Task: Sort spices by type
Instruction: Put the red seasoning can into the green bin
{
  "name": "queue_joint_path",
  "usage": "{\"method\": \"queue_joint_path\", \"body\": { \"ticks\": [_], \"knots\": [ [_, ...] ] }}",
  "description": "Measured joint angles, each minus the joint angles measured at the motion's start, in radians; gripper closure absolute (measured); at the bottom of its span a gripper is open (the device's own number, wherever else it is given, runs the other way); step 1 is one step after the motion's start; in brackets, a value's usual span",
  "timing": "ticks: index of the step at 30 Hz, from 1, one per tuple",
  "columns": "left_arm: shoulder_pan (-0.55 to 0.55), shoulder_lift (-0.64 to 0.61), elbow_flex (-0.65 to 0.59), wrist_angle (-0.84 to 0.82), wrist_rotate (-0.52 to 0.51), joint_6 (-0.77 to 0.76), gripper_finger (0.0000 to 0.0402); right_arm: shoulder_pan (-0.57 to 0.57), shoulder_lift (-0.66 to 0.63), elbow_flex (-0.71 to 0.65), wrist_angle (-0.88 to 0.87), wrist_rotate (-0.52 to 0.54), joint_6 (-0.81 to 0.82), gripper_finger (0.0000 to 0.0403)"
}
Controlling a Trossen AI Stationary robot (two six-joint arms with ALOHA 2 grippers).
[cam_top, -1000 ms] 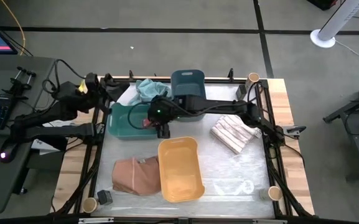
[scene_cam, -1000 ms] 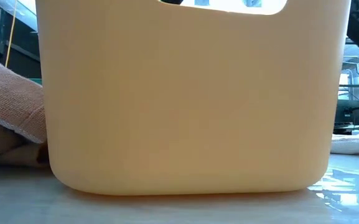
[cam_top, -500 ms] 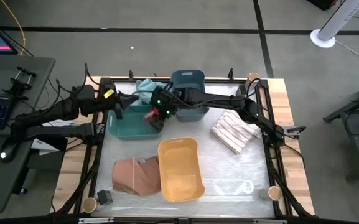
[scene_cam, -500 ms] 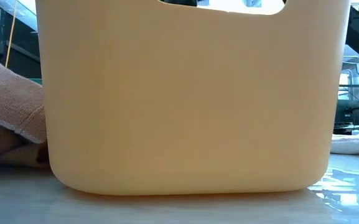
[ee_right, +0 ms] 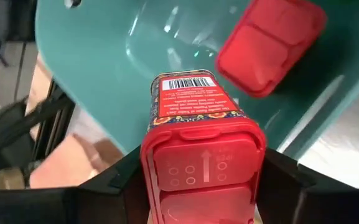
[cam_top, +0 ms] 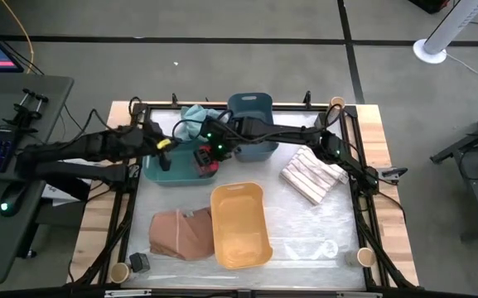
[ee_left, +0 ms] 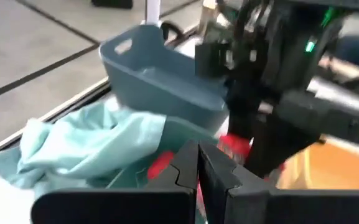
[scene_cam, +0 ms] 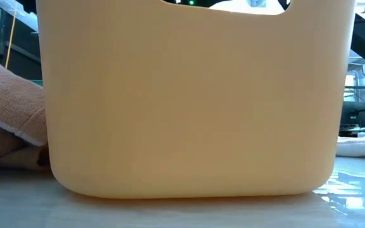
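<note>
Right pincer (ee_right: 198, 186) carried red spice box (ee_right: 199, 143) over green bin (ee_right: 98, 68).

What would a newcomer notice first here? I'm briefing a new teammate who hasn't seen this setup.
Most striking is the red spice box gripped in the right tool, held over the green bin at the table's far left, where another red spice box already lies. The left tool, shut and empty, hangs over the same bin. Nearer the front, the yellow bin fills almost the whole low view.
</note>
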Motion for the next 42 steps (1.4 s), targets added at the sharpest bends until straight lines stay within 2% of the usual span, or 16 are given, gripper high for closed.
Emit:
{"method": "queue_joint_path", "body": {
  "ticks": [10, 16, 21, 26, 31, 35, 42],
  "knots": [
    [-0.122, 0.164, -0.001, -0.134, -0.016, -0.010, 0.0402, 0.006, 0.000, 0.000, -0.057, 0.053, 0.116, 0.0193],
    [-0.222, 0.217, -0.082, -0.042, 0.011, -0.055, 0.0402, 0.007, 0.000, 0.000, -0.058, 0.069, 0.161, 0.0193],
    [-0.275, 0.215, -0.214, 0.153, -0.056, -0.079, 0.0402, 0.007, 0.000, 0.000, -0.058, 0.061, 0.167, 0.0193],
    [-0.285, 0.223, -0.296, 0.336, -0.058, -0.026, 0.0402, 0.007, 0.000, 0.000, -0.058, 0.059, 0.161, 0.0187],
    [-0.274, 0.223, -0.338, 0.361, -0.079, -0.019, 0.0402, 0.007, 0.000, 0.000, -0.055, 0.057, 0.142, 0.0152],
    [-0.269, 0.223, -0.349, 0.378, -0.086, -0.011, 0.0402, 0.007, 0.000, 0.000, -0.052, 0.057, 0.133, 0.0146],
    [-0.269, 0.232, -0.402, 0.469, -0.090, 0.091, 0.0401, 0.007, 0.000, 0.000, -0.048, 0.057, 0.147, 0.0143]
  ]
}}
